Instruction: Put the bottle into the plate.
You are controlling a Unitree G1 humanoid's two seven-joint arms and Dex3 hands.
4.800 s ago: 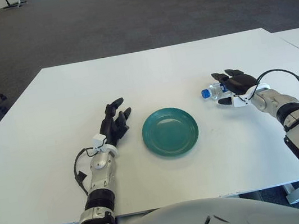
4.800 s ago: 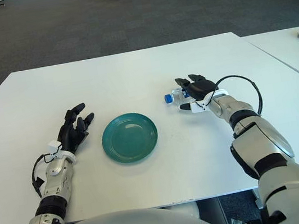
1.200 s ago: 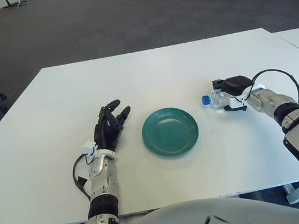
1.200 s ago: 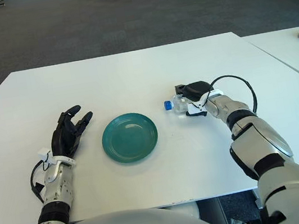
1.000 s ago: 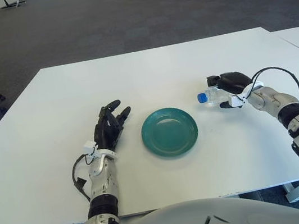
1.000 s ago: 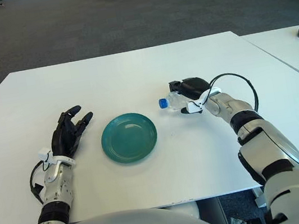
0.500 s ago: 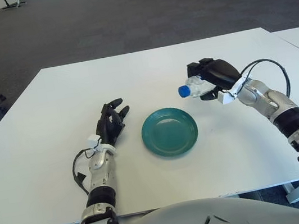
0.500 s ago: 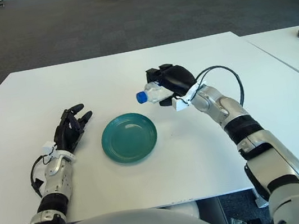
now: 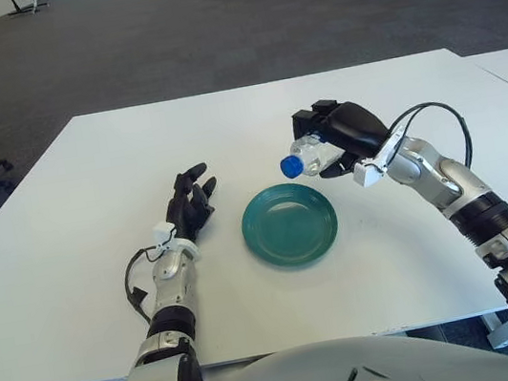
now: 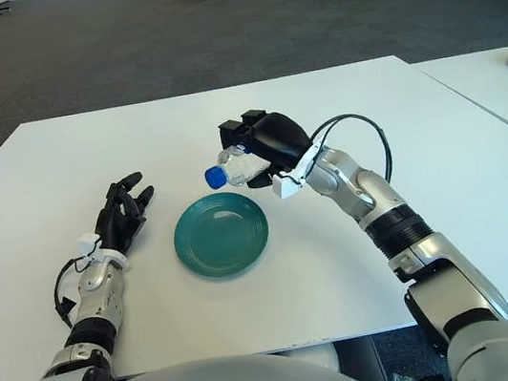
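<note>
Gripping the bottle (image 9: 305, 156), our right hand (image 9: 346, 132) has its fingers curled around the clear body. The bottle lies roughly sideways, with the blue cap sticking out to our left past the fingers. We see it held up off the table (image 9: 253, 123), above the far right rim of the green plate (image 9: 289, 223); it does not touch the plate. The plate sits flat near the middle of the table, nothing in it. Our left hand (image 9: 188, 204) shows just left of the plate, fingers spread and loose, holding nothing; we cannot tell whether it touches the tabletop. Open white surface runs all around the plate, wide on the far side and on both flanks. The near edge of the table is on our side of the plate, a little way off from it. A second table (image 10: 507, 78) stands off to the right, right up against ours.
</note>
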